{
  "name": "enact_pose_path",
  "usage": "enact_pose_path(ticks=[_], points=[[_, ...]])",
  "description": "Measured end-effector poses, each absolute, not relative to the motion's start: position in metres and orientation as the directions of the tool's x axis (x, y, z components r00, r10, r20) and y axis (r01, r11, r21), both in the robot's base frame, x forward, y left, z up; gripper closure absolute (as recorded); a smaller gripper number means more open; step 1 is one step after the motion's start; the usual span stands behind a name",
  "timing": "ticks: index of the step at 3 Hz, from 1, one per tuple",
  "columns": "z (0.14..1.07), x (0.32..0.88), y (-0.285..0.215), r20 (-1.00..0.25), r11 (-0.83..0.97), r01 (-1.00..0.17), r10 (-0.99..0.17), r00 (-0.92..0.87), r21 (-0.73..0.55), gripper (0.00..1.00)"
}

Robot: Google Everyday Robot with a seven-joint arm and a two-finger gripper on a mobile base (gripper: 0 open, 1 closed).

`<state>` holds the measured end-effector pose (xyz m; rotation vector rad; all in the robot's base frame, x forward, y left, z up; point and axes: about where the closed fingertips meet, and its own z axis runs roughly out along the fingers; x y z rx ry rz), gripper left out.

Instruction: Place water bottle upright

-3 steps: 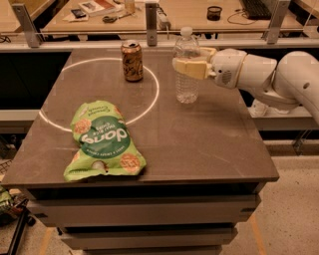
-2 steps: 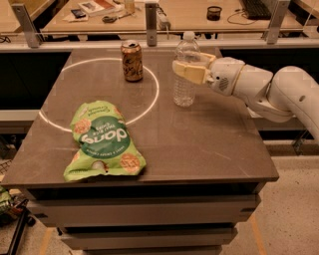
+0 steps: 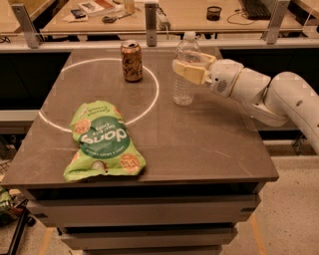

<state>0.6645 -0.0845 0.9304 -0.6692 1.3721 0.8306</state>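
Not much has moved since a second ago: the water bottle [image 3: 183, 92] is on the same spot and the tool [image 3: 186, 71] hasn't left it. The only real change is further back, where the white arm [image 3: 279, 97] has sagged a bit lower on the right side.

Right now the bottle stands upright on the dark surface [image 3: 199, 144], white cap on top, toward the back and a little right of centre. It's just outside the right edge of the white ring [image 3: 157, 89] marked on the surface. The tool comes in from the right and is closed around the bottle's upper body, below the shoulder. One tan finger [image 3: 192, 73] lies flat across the front of it, and the bottle's base looks planted on the surface.

Other stuff: a brown soda can [image 3: 132, 61] stands upright inside the ring near its back edge, left of the bottle and clearly apart from it. A crumpled green snack bag [image 3: 102, 139] lies flat at the front left, overlapping the ring's near arc, well away from both. Behind the surface there's a wooden bench [image 3: 199, 15] with some clutter too small to make out.
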Motion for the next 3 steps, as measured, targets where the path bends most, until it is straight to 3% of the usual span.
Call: enact_pose_path(ticks=[1, 2, 3], points=[[0.93, 0.6639, -0.0832, -0.994, 0.572, -0.819, 0.105, 0.027, 0.038, 1.0], [0.9306, 0.6637, -0.0807, -0.994, 0.569, -0.821, 0.104, 0.028, 0.036, 0.86], [0.9312, 0.6635, -0.078, -0.994, 0.566, -0.824, 0.104, 0.029, 0.036, 0.62]])
